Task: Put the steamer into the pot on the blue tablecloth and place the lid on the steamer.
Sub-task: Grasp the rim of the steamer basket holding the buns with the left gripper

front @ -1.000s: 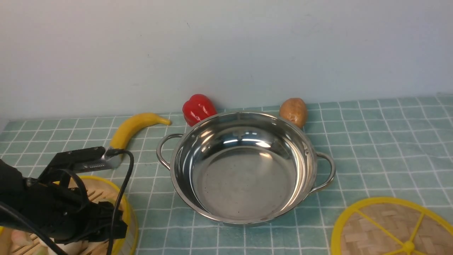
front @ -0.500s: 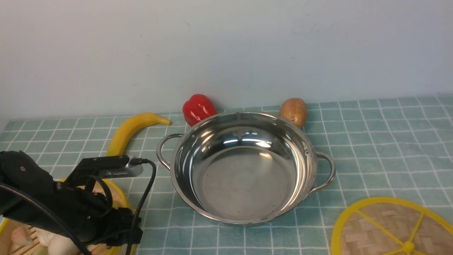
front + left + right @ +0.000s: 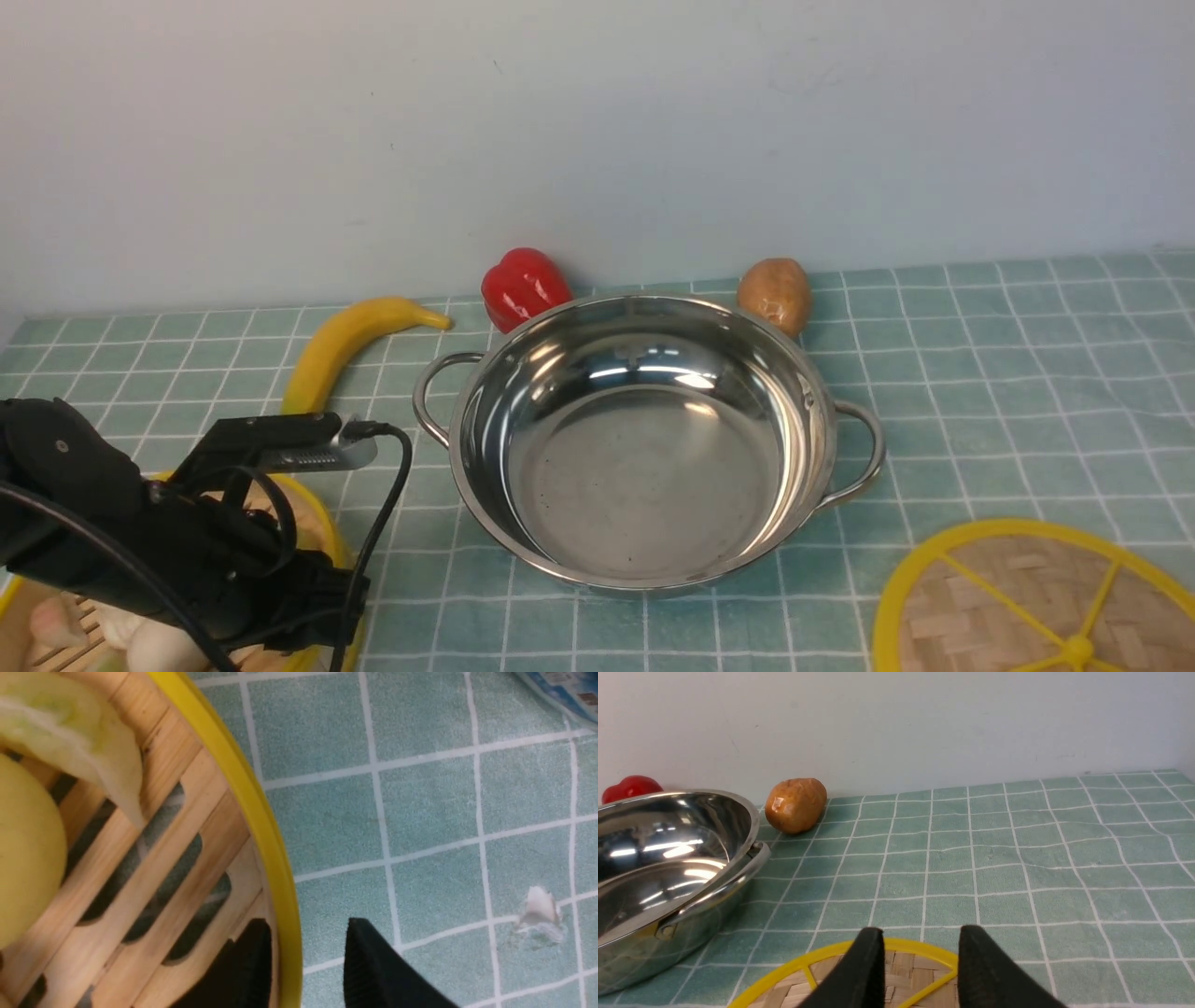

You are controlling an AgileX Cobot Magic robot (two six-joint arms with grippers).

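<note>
Left gripper [image 3: 308, 924] straddles steamer [image 3: 271, 826] right rim, jaws parted, not pinching. Clamp squarely, lift level, carry right into pot [image 3: 644, 467]. Right gripper [image 3: 920, 931] agape, empty, over lid [image 3: 906, 963].

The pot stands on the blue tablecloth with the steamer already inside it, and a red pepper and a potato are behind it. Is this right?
Not quite: the pot is empty, as the front view shows. The steamer sits on the blue tablecloth to the pot's left. The red pepper and the potato are behind the pot.
</note>
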